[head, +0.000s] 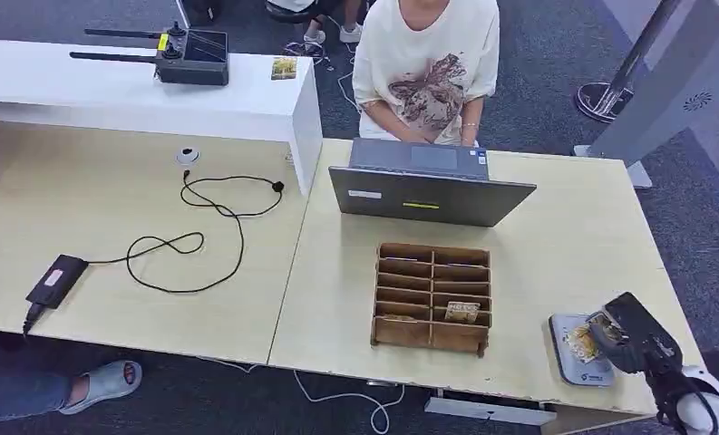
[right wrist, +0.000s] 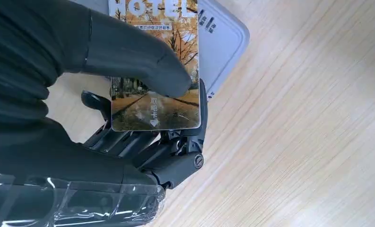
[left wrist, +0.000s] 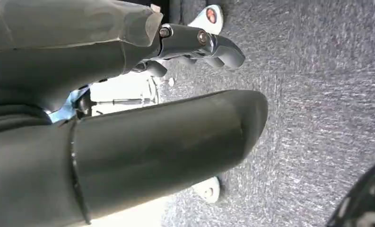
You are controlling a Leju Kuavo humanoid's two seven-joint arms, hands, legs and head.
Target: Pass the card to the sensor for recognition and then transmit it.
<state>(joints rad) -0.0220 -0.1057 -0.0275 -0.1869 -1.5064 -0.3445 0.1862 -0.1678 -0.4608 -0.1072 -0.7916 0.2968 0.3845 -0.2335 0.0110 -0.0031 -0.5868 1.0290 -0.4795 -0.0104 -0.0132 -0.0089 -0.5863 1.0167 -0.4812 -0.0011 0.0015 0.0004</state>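
Card scan: right hand [right wrist: 128, 142] is pinching card [right wrist: 157, 101] over sensor [right wrist: 223, 42].
Keeping it flat and low should help; left hand [left wrist: 128, 118] grip unclear.

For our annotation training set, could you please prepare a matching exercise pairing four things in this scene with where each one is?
Things:
1. card
2. sensor
3. laptop
4. wooden organiser

Places:
A. open, in front of the seated person
B. grey pad by the table's near right corner
C. held in the right hand, over the pad
D. mid-table, just nearer the robot than the laptop

Pairs: 1-C, 2-B, 3-A, 4-D
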